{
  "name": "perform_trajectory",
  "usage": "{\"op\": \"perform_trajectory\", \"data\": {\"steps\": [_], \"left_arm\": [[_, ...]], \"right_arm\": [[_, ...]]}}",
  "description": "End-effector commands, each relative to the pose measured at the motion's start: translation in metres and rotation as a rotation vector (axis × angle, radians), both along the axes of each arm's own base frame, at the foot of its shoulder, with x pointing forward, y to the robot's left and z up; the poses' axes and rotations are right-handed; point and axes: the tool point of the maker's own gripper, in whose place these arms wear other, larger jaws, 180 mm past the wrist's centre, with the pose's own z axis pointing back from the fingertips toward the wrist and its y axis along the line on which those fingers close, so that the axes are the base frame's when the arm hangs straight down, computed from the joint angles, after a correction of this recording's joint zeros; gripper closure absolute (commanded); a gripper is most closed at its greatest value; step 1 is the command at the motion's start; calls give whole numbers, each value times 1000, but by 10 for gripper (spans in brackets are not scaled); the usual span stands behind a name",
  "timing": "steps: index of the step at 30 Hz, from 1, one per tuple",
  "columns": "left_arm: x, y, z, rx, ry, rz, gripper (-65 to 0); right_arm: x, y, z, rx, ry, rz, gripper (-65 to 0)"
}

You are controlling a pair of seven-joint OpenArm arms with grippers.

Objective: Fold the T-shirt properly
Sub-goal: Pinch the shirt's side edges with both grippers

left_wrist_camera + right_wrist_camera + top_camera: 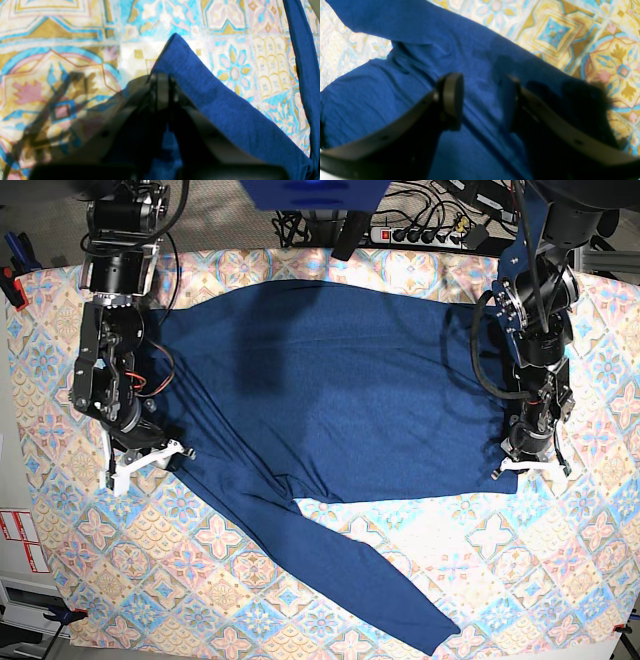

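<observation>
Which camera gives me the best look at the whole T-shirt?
The base view: it shows the whole navy T-shirt spread on the patterned tablecloth, one long sleeve trailing toward the near edge. The left wrist view shows only one corner of it beneath the shut left gripper; the right wrist view shows only fabric beneath the open right gripper.

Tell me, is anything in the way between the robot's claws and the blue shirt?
Nothing visible is. The left gripper rests, shut, on a corner of the T-shirt. The right gripper hangs open right over the cloth, with only shirt showing between its fingers. Around it lies just the patterned tablecloth.
</observation>
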Motion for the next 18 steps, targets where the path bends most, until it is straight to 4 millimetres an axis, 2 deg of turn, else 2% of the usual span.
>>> {"op": "perform_trajectory", "data": {"steps": [1,4,7,11,15,18], "left_arm": [[-9,-8,-11,-17,79,-37,0],[-11,0,-2,11,56,-43,0],[-7,-10,15,22,21,-83,0],[-9,-10,40,67,-26,-120,0],[-16,-11,49,90,-44,-131,0],[-12,-7,53,92,-55,-122,0]], "right_arm": [[12,-6,17,-15,-57,-2,-247],[13,-6,17,-14,-57,-2,-247],[13,-6,17,-15,-58,-3,-247],[14,-5,17,-13,-60,-2,-247],[14,-5,18,-13,-61,-3,-247],[14,-5,18,-13,-61,-3,-247]]}}
